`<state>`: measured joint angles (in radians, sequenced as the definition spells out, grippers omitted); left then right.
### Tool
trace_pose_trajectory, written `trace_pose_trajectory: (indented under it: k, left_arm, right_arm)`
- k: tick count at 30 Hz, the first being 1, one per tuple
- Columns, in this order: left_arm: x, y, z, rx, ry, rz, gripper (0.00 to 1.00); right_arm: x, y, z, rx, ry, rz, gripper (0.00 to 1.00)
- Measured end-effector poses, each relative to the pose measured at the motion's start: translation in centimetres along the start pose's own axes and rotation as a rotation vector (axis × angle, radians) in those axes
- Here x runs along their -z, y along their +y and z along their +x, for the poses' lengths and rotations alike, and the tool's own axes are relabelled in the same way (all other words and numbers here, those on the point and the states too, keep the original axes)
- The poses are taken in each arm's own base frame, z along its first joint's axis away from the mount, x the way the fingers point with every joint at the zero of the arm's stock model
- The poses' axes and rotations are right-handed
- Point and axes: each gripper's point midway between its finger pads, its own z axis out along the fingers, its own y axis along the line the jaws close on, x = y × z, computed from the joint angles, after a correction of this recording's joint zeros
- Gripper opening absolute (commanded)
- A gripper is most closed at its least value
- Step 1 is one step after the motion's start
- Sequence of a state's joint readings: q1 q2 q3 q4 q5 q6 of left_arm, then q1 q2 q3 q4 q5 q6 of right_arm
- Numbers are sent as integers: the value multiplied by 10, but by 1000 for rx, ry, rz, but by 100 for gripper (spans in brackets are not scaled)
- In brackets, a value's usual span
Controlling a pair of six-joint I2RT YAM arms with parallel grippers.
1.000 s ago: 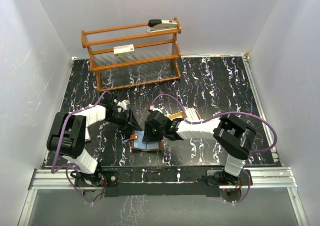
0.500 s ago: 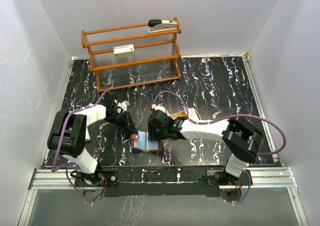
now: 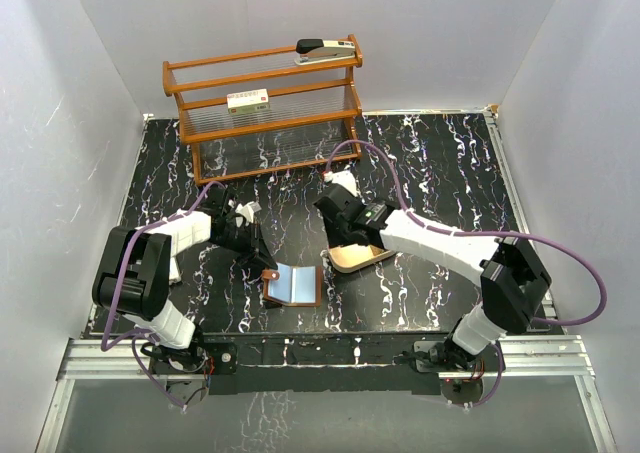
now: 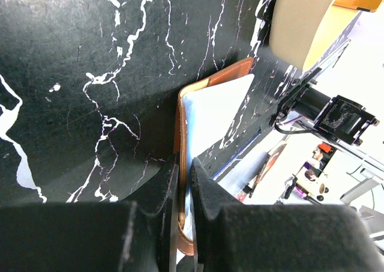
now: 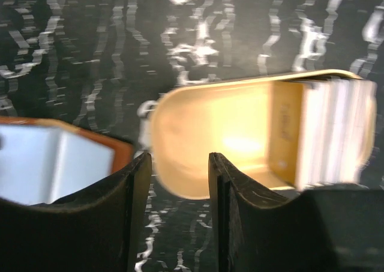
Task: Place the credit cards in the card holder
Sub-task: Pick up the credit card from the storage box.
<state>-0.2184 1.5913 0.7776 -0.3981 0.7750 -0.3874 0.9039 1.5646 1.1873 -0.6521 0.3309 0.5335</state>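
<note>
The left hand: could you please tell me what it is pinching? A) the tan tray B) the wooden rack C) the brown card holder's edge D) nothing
C: in the left wrist view, the left hand is shut on the leather edge of the card holder.

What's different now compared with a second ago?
The right gripper drew away from the card holder to above the tan tray, jaws open and empty. The left gripper closed on the holder's edge. The holder and the wooden rack stayed put.
</note>
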Motion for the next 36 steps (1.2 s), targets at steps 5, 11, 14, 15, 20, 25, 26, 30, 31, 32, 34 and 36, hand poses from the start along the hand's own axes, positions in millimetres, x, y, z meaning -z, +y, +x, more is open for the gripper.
trace_pose_trajectory:
  k: [5,11,14,15,20,25,26,30,31,32,34,36]
  left_arm:
    - [-1,1,4,2,10,4,2]
    - [-2,-2,5,-7,18,15,2]
    - [-3,-3,7,-11,23,17,2]
    - [-3,-3,7,-12,24,17,2]
    - [-3,-4,8,-21,25,19,2]
    - [-2,-8,8,-33,21,26,3]
    - [-2,-8,8,-34,22,25,3]
    - [-2,-8,9,-35,23,25,3]
    - [-2,-8,9,-35,23,25,3]
    - [-2,-8,9,-35,23,25,3]
    - [-2,-8,9,-36,23,25,3]
    - [-2,-8,9,-36,23,26,3]
  right_arm:
    - [-2,-56,-1,12,36,176,51]
    - [-1,-106,-4,28,57,329,53]
    - [-5,-119,-4,38,72,372,55]
    - [-7,-122,-2,45,81,381,56]
    - [-20,-125,8,85,134,394,60]
    - [-28,-126,14,107,166,401,61]
    - [-30,-126,14,111,171,404,61]
    - [-34,-128,18,122,184,421,61]
    - [-34,-129,17,124,183,428,61]
    - [-34,-130,17,125,182,434,60]
    - [-34,-132,17,127,182,444,59]
    - [-34,-132,16,128,181,449,58]
